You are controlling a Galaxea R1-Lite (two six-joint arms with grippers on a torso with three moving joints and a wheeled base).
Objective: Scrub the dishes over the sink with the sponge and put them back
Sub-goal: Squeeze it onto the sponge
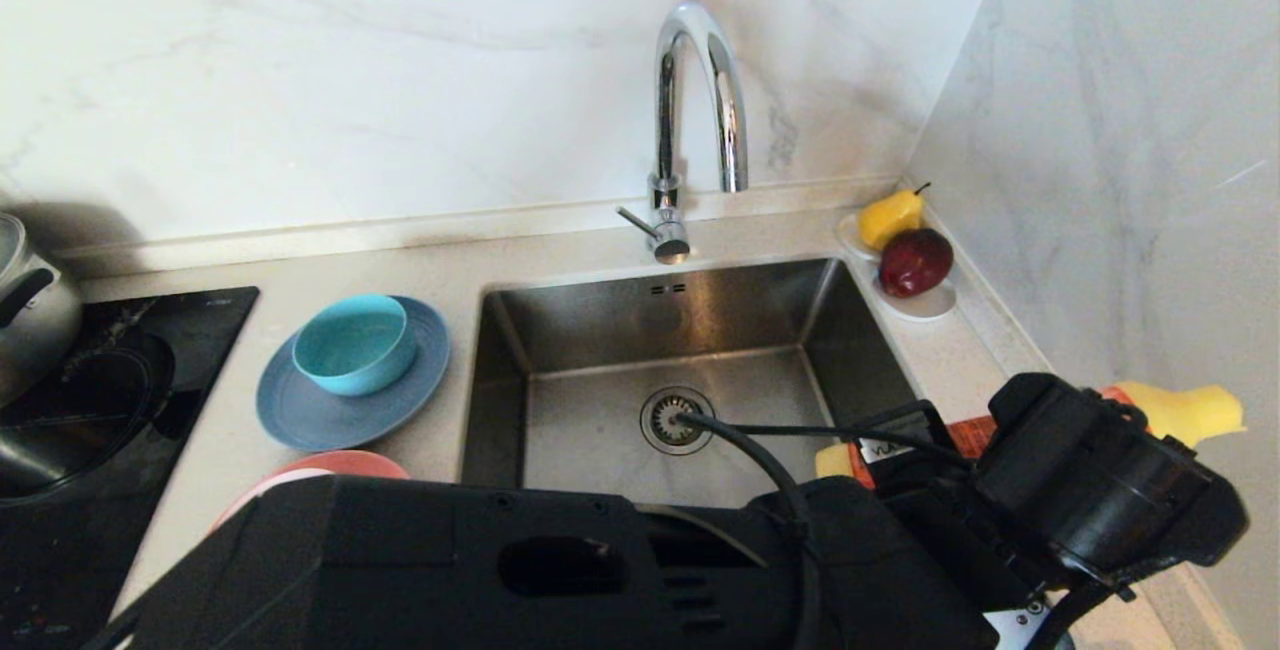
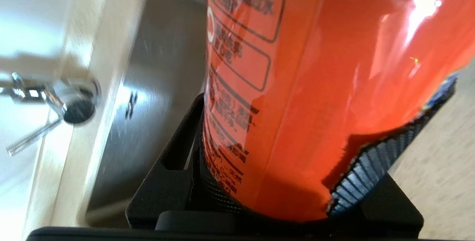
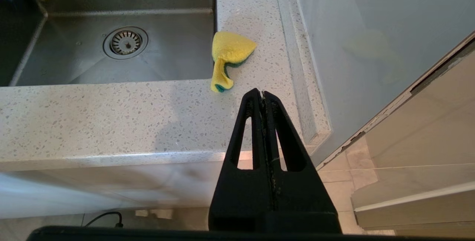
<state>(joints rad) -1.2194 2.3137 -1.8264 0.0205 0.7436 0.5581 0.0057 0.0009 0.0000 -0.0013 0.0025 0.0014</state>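
Observation:
My left gripper (image 2: 289, 141) is shut on an orange detergent bottle (image 2: 334, 66), its ribbed pads pressing both sides. In the head view the left arm reaches across the front, and the bottle's yellow cap (image 1: 1185, 410) shows to the right of the sink (image 1: 640, 310). The yellow-and-green sponge (image 3: 228, 57) lies crumpled on the counter by the sink's right edge. A teal bowl (image 1: 352, 342) sits on a grey-blue plate (image 1: 300, 410) left of the sink. In front of them the arm half hides a salmon-pink plate (image 1: 350, 463). My right gripper (image 3: 262, 94) is shut and empty, above the counter's front edge.
A chrome gooseneck faucet (image 1: 690, 100) rises behind the sink. A small white dish (image 1: 925, 305) with a pear and an apple stands in the back right corner by the wall. A black cooktop (image 1: 110, 380) with a pot (image 1: 30, 300) is at the far left.

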